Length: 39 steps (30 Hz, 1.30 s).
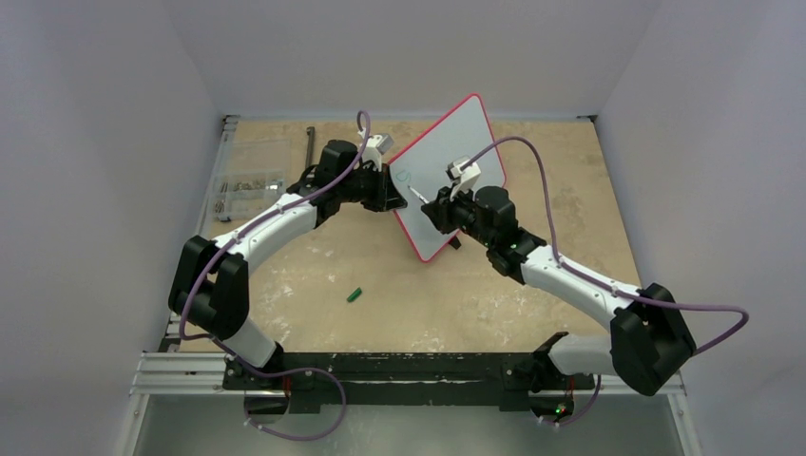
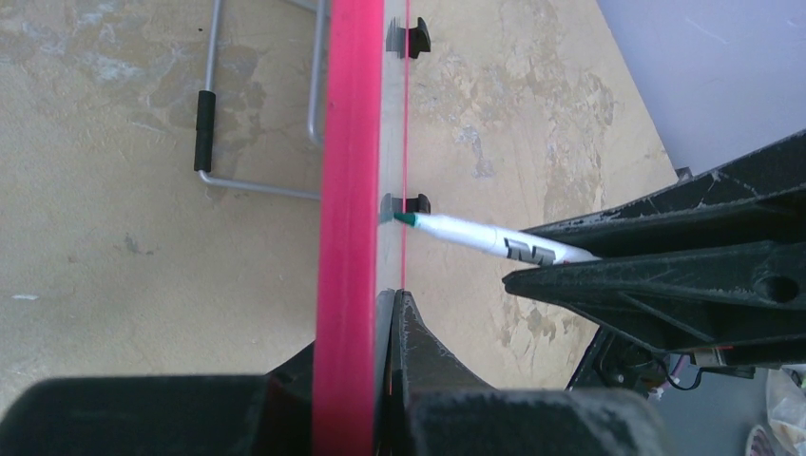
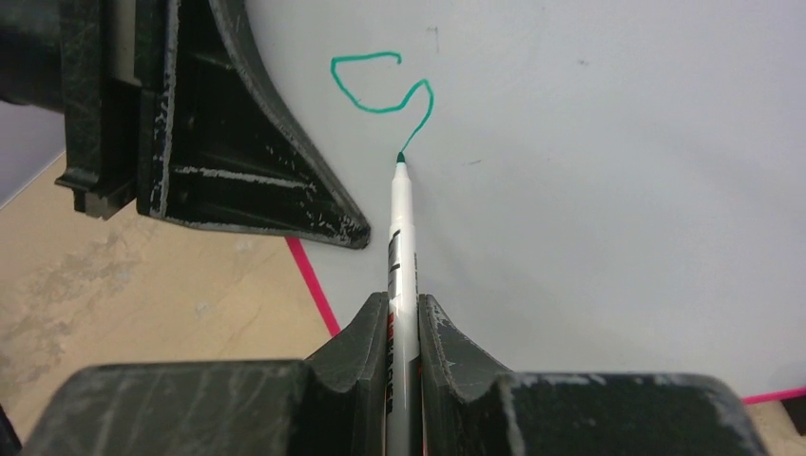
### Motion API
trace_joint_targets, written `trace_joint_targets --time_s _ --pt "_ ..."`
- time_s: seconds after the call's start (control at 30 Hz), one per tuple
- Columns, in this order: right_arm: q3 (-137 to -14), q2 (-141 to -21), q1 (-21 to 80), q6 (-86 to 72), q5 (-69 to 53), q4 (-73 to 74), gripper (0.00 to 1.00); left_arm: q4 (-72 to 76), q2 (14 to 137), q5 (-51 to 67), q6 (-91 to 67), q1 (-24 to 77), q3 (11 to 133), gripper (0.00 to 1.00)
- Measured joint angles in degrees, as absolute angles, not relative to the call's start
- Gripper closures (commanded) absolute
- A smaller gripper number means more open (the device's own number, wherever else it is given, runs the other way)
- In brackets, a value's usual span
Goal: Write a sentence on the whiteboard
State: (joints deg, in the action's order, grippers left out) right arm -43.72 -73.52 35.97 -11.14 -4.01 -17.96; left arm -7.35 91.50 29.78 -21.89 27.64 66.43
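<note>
The whiteboard (image 1: 456, 171), white with a red rim, stands tilted up off the table. My left gripper (image 1: 385, 185) is shut on its left edge; in the left wrist view the rim (image 2: 350, 142) runs edge-on between the jaws of the left gripper (image 2: 382, 302). My right gripper (image 3: 404, 306) is shut on a white marker (image 3: 401, 228), whose green tip touches the board face (image 3: 589, 190). Of the sentence, only one curved green stroke (image 3: 380, 90) shows, ending at the tip. The marker (image 2: 494, 239) also meets the board in the left wrist view.
A green marker cap (image 1: 355, 294) lies on the tan table in front of the arms. A clear box of small parts (image 1: 249, 188) and a black bar (image 1: 310, 147) sit at the back left. A wire stand (image 2: 214, 114) lies behind the board.
</note>
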Motion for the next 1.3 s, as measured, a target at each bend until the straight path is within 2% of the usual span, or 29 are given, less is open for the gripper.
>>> trace_joint_targets --time_s 0.47,0.67,0.9,1.3 --pt "-42.61 -70.43 37.6 -12.8 -6.63 -13.85 1.0 -6.96 91.72 29.76 -21.91 27.66 66.43 1.0" --pt "-45.82 -69.25 37.65 -12.78 -2.79 -10.46 1.0 -6.92 91.83 29.61 -21.91 27.66 66.43 1.0" --pt "-48.07 -65.6 37.65 -12.88 2.33 -9.5 1.0 -6.79 92.01 29.17 -21.96 27.66 66.43 0.95" --pt "-48.07 -64.42 37.65 -14.41 5.3 -7.09 1.0 -3.77 91.68 28.12 -23.44 27.75 63.94 0.96"
